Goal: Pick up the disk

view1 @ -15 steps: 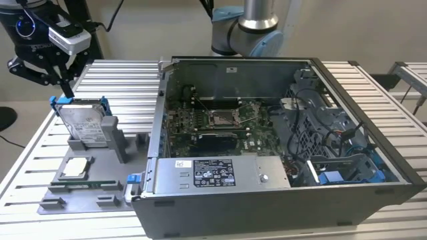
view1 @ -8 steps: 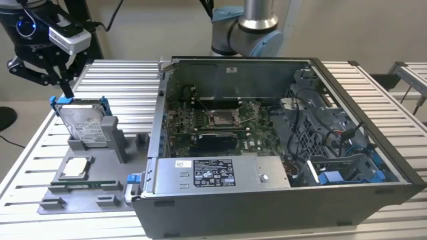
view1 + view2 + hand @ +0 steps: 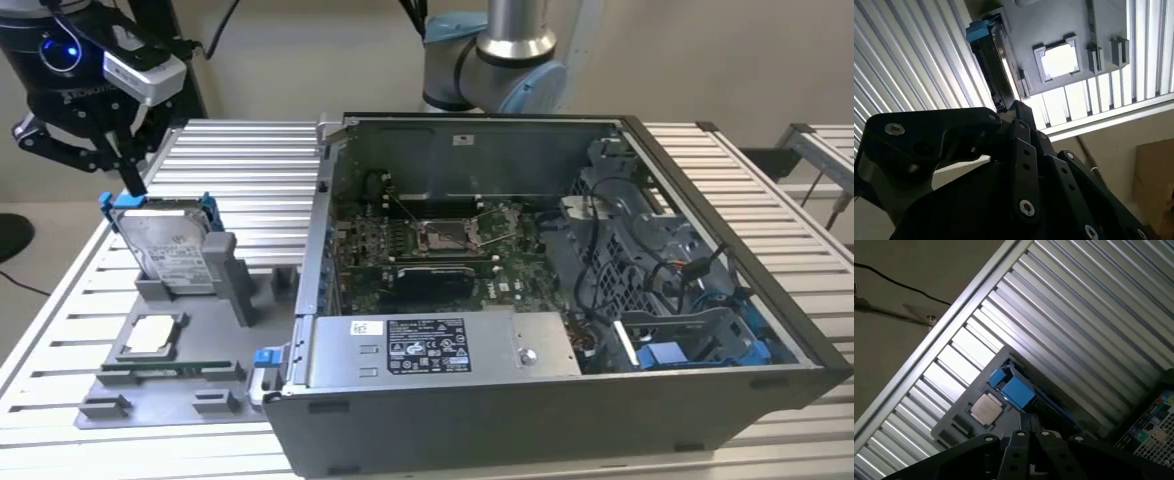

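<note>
Disk stood on edge in a grey holder beside the open case, with the gripper poised close above its far top corner, drawn narrow and empty. Approach appeared the step in hand; a grasp would call for spreading wide enough to straddle the blue-framed top edge.

The flat rectangular silver-grey metal disk is marked with a white label and framed in a blue plastic bracket. The ribbed silver aluminium table is striped in light and dark bands. A small square silver chip is set off against the flat grey plastic tray. A black-and-white sticker is borne by the long grey metal box in the dark grey computer case.
</note>
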